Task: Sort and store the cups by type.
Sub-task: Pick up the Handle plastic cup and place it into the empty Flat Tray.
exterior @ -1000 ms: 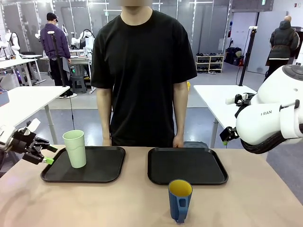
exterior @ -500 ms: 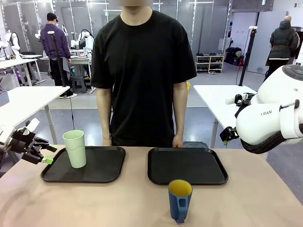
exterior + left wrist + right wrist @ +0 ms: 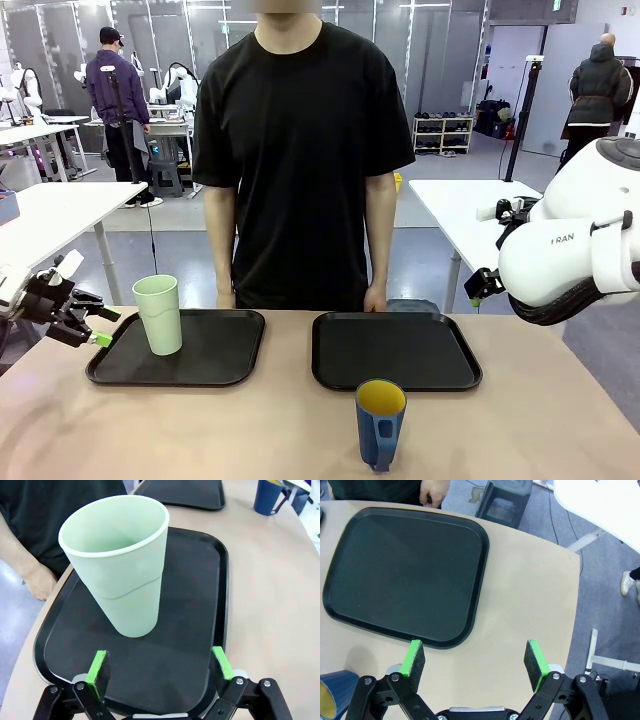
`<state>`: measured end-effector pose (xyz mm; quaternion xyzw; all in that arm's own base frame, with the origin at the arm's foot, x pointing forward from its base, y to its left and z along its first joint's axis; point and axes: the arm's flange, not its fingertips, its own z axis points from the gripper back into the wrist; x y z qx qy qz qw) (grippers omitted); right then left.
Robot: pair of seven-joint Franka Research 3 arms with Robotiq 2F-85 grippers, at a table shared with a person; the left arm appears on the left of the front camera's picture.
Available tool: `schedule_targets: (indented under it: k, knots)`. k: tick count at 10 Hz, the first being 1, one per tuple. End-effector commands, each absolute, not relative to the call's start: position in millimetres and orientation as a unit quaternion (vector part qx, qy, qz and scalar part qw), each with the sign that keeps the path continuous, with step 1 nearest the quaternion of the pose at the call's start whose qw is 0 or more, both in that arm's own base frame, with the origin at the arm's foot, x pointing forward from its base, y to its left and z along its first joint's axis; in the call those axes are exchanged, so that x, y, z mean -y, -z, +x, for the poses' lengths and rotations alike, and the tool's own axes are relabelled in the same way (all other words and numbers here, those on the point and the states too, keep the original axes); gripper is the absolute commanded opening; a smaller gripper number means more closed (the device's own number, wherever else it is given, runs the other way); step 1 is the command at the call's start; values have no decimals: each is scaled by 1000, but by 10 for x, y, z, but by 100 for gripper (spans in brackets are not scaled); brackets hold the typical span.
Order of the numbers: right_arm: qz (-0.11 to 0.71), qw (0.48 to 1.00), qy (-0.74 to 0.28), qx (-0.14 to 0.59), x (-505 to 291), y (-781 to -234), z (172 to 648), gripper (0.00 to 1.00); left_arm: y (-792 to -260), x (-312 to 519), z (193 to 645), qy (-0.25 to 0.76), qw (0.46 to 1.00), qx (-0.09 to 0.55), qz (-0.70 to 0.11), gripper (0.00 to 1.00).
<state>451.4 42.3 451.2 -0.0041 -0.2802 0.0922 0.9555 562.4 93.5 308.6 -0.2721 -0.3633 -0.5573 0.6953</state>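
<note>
I count 2 cups: 1 mint tumbler (image 3: 158, 314) left, 1 blue mug (image 3: 380, 424) near | 2 black trays: left tray (image 3: 215, 350), right tray (image 3: 396, 350) | 1 person (image 3: 300, 150) far

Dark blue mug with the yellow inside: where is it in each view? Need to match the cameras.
Front view: dark blue handled mug bottom centre, just in front of the empty black plastic tray.
Left wrist view: mug in the top right corner, beside that tray.
Right wrist view: mug in the bottom left corner, below that tray.
Shared landmark: the empty tray.
</note>
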Motion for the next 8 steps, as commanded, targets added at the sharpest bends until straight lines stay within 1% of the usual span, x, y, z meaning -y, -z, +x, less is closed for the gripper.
schedule_targets:
  k: [1,4,5,6,8]
  knots:
    - [-7,955,-92,281,-418,-4517,4513,100,-3078,-934,5662,558,686,374,-278,100]
    - [-7,955,-92,281,-418,-4517,4513,100,-3078,-934,5662,558,686,374,-278,100]
    - [-7,955,-92,281,-418,-4517,4513,100,-3086,-934,5624,557,695,363,-272,100]
    - [-7,955,-92,281,-418,-4517,4513,100,-3311,-881,5453,594,695,337,-227,100]
    - [-7,955,-92,281,-418,-4517,4513,100,-3684,-838,5042,633,722,236,-150,100]
